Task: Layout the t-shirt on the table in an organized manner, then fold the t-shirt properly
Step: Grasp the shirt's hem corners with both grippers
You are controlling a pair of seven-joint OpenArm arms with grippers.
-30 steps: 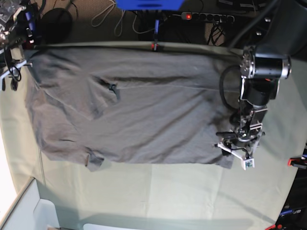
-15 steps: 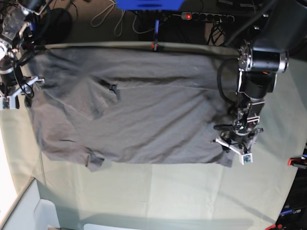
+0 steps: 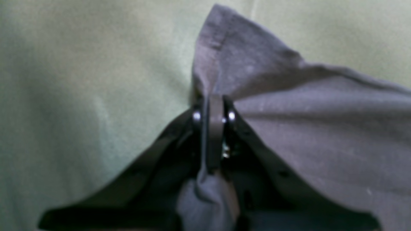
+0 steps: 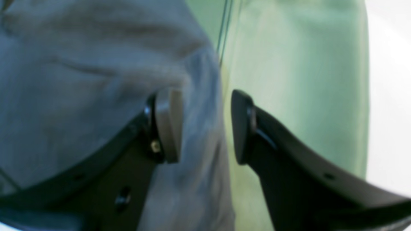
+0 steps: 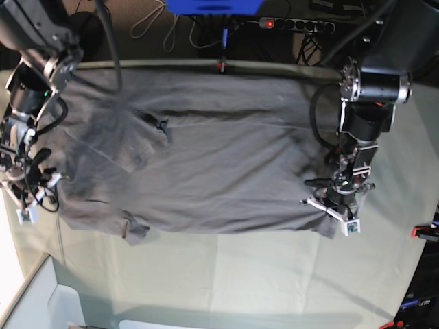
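Note:
The grey t-shirt (image 5: 219, 157) lies spread across the table (image 5: 240, 274), with its dark neck label (image 5: 161, 125) showing left of centre. At the shirt's near right corner my left gripper (image 5: 336, 212) is shut on it. The left wrist view shows that gripper (image 3: 212, 109) pinching a raised fold of the t-shirt (image 3: 321, 128) above the green table (image 3: 80, 80). My right gripper (image 5: 31, 199) is open at the shirt's left edge. In the right wrist view the right gripper (image 4: 205, 125) straddles the edge of the t-shirt (image 4: 80, 80), one finger over the cloth and one over the table (image 4: 289, 64).
A red-orange clamp (image 5: 221, 66) grips the table's far edge and another (image 5: 420, 232) the right edge. Behind the table lie a power strip (image 5: 295, 25) and cables. A white box (image 5: 41, 301) stands at the near left corner.
My left gripper has closed on the shirt's near right corner. The right arm has swung from the far left corner down along the shirt's left edge, its gripper still open.

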